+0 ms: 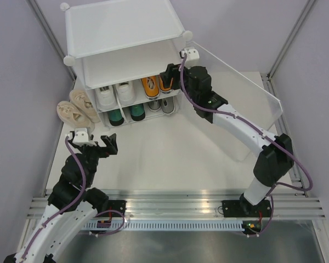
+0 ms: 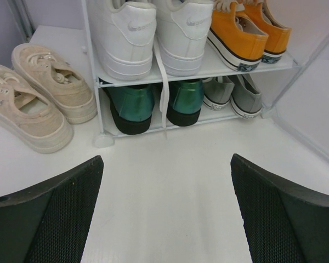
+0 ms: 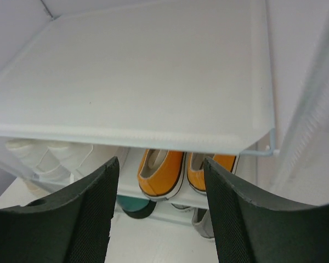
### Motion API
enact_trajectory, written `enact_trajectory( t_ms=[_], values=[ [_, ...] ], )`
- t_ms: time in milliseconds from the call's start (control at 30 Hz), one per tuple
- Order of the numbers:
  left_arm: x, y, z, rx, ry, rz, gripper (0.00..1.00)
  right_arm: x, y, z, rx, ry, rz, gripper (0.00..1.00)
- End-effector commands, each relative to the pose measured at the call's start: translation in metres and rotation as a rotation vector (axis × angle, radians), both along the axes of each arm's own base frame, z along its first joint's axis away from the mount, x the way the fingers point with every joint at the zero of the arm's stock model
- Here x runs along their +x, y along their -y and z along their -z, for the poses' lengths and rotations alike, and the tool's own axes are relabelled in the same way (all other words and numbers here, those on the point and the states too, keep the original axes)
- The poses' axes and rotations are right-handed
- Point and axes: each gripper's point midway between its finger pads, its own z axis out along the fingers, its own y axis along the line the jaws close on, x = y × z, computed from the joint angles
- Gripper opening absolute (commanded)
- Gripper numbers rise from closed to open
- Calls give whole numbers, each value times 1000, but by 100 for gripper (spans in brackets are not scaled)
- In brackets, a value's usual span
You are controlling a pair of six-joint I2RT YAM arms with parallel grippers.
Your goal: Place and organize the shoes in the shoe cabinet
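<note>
The shoe cabinet (image 1: 123, 27) stands at the back of the table. On its middle shelf sit the white shoes (image 2: 148, 33) at left and the orange shoes (image 3: 175, 170) at right. The dark green shoes (image 2: 153, 104) and grey shoes (image 2: 233, 93) fill the bottom tier. The beige shoes (image 1: 77, 107) lie on the table left of the cabinet. My right gripper (image 3: 162, 213) hovers open at the cabinet's front right, just out from the orange pair, with nothing between its fingers. My left gripper (image 2: 167, 208) is open over bare table in front of the cabinet.
The clear door panel (image 1: 236, 93) swings out to the right of the cabinet, beside my right arm. The cabinet's upper shelf (image 3: 142, 76) holds nothing. A white lace (image 2: 162, 82) hangs down from the white shoes over the bottom tier.
</note>
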Motion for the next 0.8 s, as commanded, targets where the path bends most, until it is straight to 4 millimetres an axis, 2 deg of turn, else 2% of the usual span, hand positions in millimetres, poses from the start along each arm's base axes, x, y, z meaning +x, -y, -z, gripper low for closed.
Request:
enact_trajectory(
  t_ms=[0,33,67,133,167,200,233,267,300,367,400,433,500,633,700,767],
  values=[
    [5,-18,-6,7,17,-113,100,-39,9,-48,58,106,-92,67],
    [6,-21,-5,8,15,-127,99,-46,11,-53,76,120,-105,67],
    [7,-24,-4,9,6,-152,100,-60,15,-49,91,112,-134,67],
    [8,-30,-2,16,-6,-184,100,-73,18,-49,117,124,-160,67],
    [9,-37,4,31,-32,-231,100,-79,21,-28,105,90,-163,67],
    [9,-41,3,33,-41,-255,100,-94,25,-36,130,104,-191,67],
    [9,-44,5,39,-54,-275,100,-99,29,-34,141,106,-194,67],
    [11,-49,9,48,-73,-313,99,-105,31,-11,125,69,-199,68],
    [11,-51,12,56,-91,-325,99,-113,37,-13,135,76,-201,68],
    [15,-52,19,83,-121,-346,100,-126,42,8,127,39,-209,68],
    [16,-54,24,85,-135,-364,100,-129,45,16,120,25,-209,68],
    [17,-57,26,70,-141,-392,100,-131,49,35,105,-9,-193,68],
    [21,-63,31,76,-160,-436,100,-137,57,39,114,-11,-175,69],
    [29,-66,33,12,-191,-455,100,-143,70,63,83,-42,-139,71],
    [38,-65,32,-7,-215,-460,100,-141,79,65,74,-41,-93,73],
    [41,-79,28,-27,-227,-541,99,-139,83,63,82,-37,-75,75]
  ],
)
